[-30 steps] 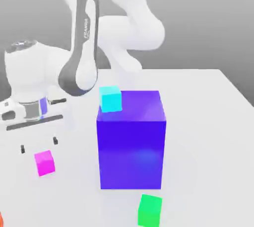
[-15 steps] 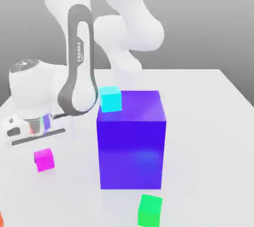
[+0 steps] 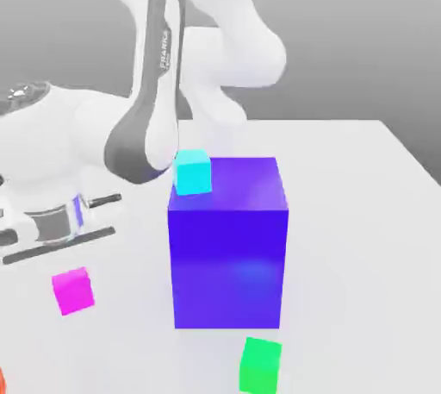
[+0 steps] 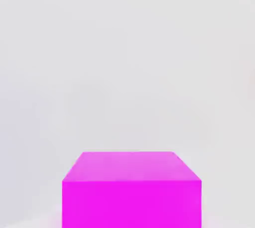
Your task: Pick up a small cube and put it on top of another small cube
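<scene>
Hand of the arm low at the exterior view's left; fingers closed on a cube. Magenta cube is held between its fingers, off the table, left of the blue block. Likely light, rigid, smooth; grip opposite flat sides.

small cube left of block (apart)
</scene>
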You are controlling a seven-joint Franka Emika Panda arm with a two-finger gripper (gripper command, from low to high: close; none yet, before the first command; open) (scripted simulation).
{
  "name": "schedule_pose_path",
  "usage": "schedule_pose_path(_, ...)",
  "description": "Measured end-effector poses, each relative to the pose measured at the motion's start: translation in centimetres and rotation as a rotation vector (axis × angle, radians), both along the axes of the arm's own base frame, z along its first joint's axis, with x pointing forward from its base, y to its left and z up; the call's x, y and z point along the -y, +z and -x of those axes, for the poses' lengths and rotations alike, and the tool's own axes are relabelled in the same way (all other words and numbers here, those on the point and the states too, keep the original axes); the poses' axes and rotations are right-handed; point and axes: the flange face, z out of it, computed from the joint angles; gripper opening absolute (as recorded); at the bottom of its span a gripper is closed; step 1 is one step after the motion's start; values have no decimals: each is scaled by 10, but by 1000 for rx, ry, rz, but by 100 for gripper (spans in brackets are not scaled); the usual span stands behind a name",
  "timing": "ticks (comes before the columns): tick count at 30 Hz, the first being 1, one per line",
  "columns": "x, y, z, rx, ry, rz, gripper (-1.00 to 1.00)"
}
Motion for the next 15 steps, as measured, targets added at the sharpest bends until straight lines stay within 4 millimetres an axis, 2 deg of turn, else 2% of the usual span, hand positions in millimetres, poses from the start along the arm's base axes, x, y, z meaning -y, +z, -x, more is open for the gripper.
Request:
schedule_pose_path(4,-54,9,-28,1,-34,13,-100)
schedule_pose_path(8,-114,18,-46,9,-70,26,-100)
schedule_pose_path(15,-222,34,-50,38,-132,41,-100)
